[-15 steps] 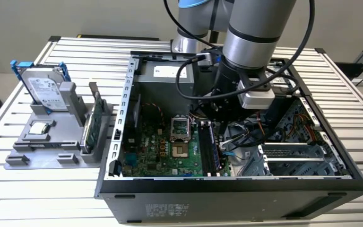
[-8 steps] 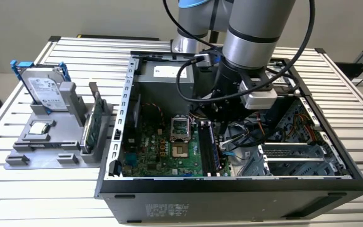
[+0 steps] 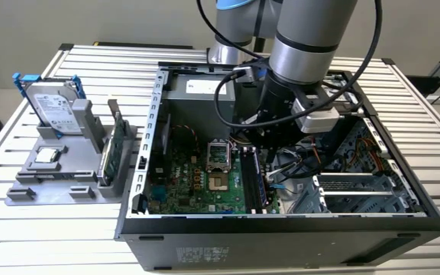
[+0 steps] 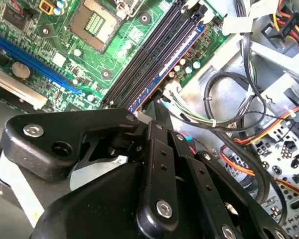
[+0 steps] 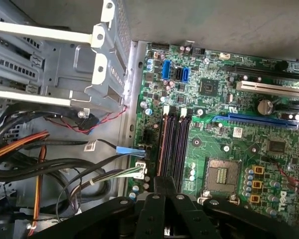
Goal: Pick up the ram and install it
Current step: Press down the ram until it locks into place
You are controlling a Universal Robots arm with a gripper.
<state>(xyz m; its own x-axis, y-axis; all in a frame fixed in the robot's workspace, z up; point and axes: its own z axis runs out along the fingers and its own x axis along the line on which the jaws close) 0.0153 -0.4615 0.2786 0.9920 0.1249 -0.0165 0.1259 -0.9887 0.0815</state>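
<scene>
**Exterior view and 2 wrist views: gripper low over the memory slots, ram lying along 1 slot**

The robot arm [image 3: 304, 34] reaches down into an open computer case [image 3: 153, 132], which lies on its side on a slatted table [image 3: 434, 114].

In both wrist views the black gripper [image 4: 158, 105] [image 5: 169, 181] hangs just above the near end of the motherboard's memory slots [image 5: 182, 142]. Its fingers [image 4: 164, 124] are drawn together to a narrow tip. I cannot tell whether they pinch anything.

The ram [image 4: 172, 63] [image 5: 164, 142] [image 3: 261, 182], a long dark blue stick, lies along the outermost slot, running straight away from the fingertips. Its near end sits just below the gripper.

By this look, the pick-up is done and the stick is in line with its slot. Whether it is pressed fully home and latched is not clear, so seating may remain.

Room around the hand is tight:
- On the ram's side of the gripper, the motherboard [image 5: 224, 144] ends at a bare metal edge. Loose cables [image 5: 50, 164] and a drive cage [image 5: 50, 59] lie just past it.
- On the other side of the gripper, the remaining black slots are close alongside, with the open CPU socket [image 5: 222, 174] near.
- Above the hand, the case stands open.

Well away from the gripper, outside the case, a hard drive [image 3: 52, 109] and a green circuit card [image 3: 113, 152] stand in a grey holder [image 3: 21, 195].
</scene>
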